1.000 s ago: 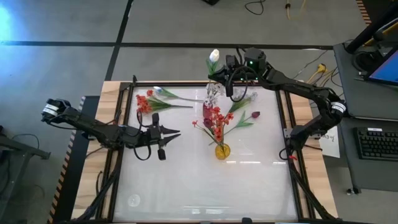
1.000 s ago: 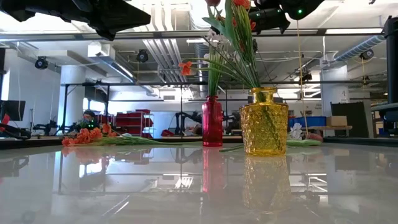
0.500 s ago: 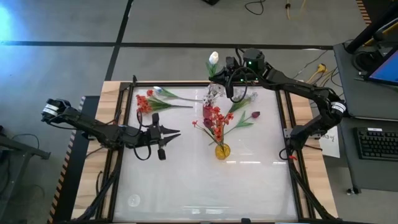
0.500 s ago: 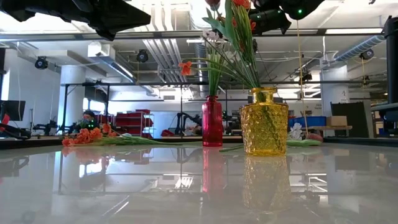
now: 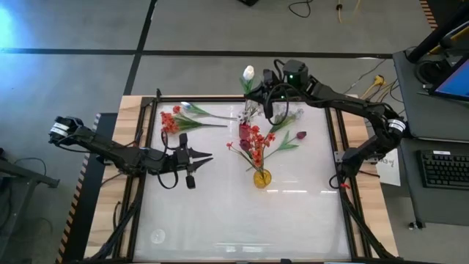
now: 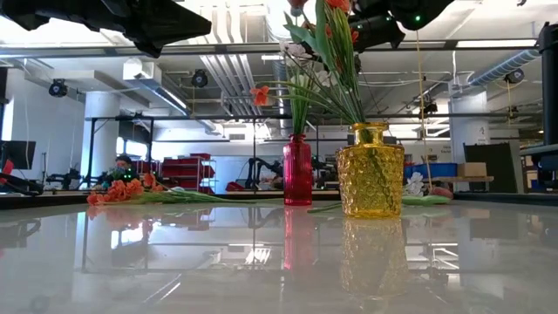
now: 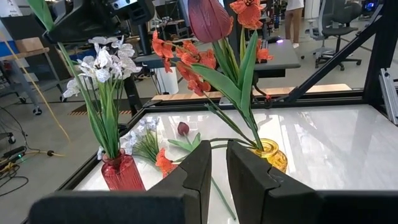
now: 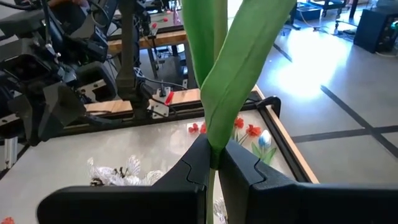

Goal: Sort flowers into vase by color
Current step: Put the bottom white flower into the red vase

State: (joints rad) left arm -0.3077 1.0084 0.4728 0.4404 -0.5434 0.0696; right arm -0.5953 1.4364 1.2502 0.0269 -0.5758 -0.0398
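Observation:
My right gripper hovers over the table's far middle, shut on a white tulip whose blossom points toward the far edge. Just near of it stands a red vase with white blossom sprays. A yellow vase holds red-orange blossoms and a dark red tulip. On the table lie a red-orange cluster, a blue tulip, a dark red tulip and a white spray. My left gripper waits left of the vases, open by a narrow gap. My right gripper pinches the white tulip's green stem and a leaf together between its two fingers, which lie across the stem. The tulip is lifted clear of the table. Stem and leaf rise past the fingertips and a short stretch of stem shows behind them.
The white table is framed by a wooden border; its near half is bare. The two vases stand close together near the middle. Beyond the right edge are a keyboard and a desk.
My right gripper has dipped a little lower, staying shut, and the white tulip's blossom has moved with it. The left arm and the vases have kept still.

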